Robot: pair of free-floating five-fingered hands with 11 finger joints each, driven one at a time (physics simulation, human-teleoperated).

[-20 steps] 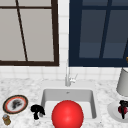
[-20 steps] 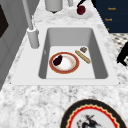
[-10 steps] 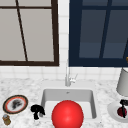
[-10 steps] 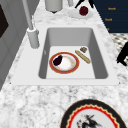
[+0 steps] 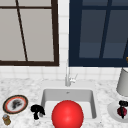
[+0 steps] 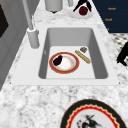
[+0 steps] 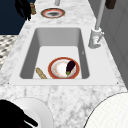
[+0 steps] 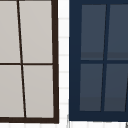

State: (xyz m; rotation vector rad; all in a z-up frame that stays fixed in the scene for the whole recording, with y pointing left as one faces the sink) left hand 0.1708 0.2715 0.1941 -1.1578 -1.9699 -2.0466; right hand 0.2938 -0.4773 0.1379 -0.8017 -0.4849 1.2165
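Speckled marble countertop [image 5: 22, 85] runs under two glass-fronted wall cabinets, with a white sink basin [image 6: 100, 62] and a chrome tap [image 5: 67, 77] in the middle.

My right hand [image 5: 123, 103] sits directly over a dark red round fruit [image 5: 122, 111] that rests on a plain white plate [image 5: 111, 111] at the right end of the counter, just in front of a pale grey canister [image 5: 123, 82]. From the left side the hand [image 6: 82, 3] looks to be touching the top of the fruit [image 6: 83, 10]. I cannot tell whether it has closed on it or merely rests there (black on dark red, hard to read).

My left hand [image 5: 37, 110] hangs by the sink's left front corner. Its fingers droop loosely and hold nothing. A round plate with a red and black rim [image 5: 6, 102] and a small brown jar [image 5: 6, 120] are just beside it.

My judgement is that a round fruit on a smooth plate will roll if it is pressed off-centre. So I would keep the hand centred and wrap it evenly from both sides. I would confirm contact in the side view before lifting, then go straight up to clear the canister.

Down in the basin lie a red-rimmed plate [image 6: 75, 68] bearing a purple aubergine [image 6: 57, 60], and beside it a tan stick [image 6: 82, 56].
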